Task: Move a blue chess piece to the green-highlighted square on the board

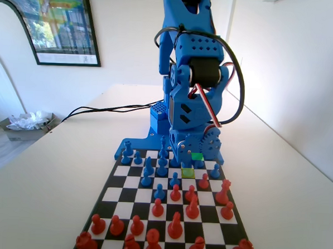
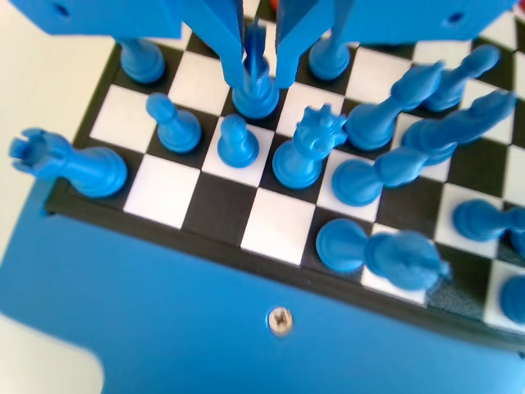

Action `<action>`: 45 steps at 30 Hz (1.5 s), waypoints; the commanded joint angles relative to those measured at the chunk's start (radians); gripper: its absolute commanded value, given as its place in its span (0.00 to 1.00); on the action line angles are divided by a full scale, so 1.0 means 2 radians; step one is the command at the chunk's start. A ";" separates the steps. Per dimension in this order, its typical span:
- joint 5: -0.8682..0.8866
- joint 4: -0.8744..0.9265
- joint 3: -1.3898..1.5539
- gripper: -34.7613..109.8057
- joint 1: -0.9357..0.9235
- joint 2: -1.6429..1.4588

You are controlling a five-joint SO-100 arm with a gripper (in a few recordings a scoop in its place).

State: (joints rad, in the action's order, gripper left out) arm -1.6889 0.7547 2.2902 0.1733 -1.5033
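glossy chequered board, gripper astride slender blue piece

Pieces on the board, arm at the far end

In the fixed view, the board lies on the table; the highlighted square sits in its far row, right of centre. In the wrist view, the gripper straddles a slender blue piece.
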 commanded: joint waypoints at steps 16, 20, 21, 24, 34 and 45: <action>-0.020 -0.001 0.005 0.25 -0.001 -0.013; -0.021 -0.001 0.002 0.25 -0.002 -0.013; -0.021 0.000 0.001 0.25 -0.003 -0.013; -0.022 0.005 -0.005 0.25 -0.005 -0.015; -0.020 0.067 -0.058 0.25 -0.008 -0.021; -0.015 0.079 -0.055 0.25 0.000 -0.026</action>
State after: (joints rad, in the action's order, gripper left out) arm -1.7135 0.8989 2.2074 0.1595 -1.5033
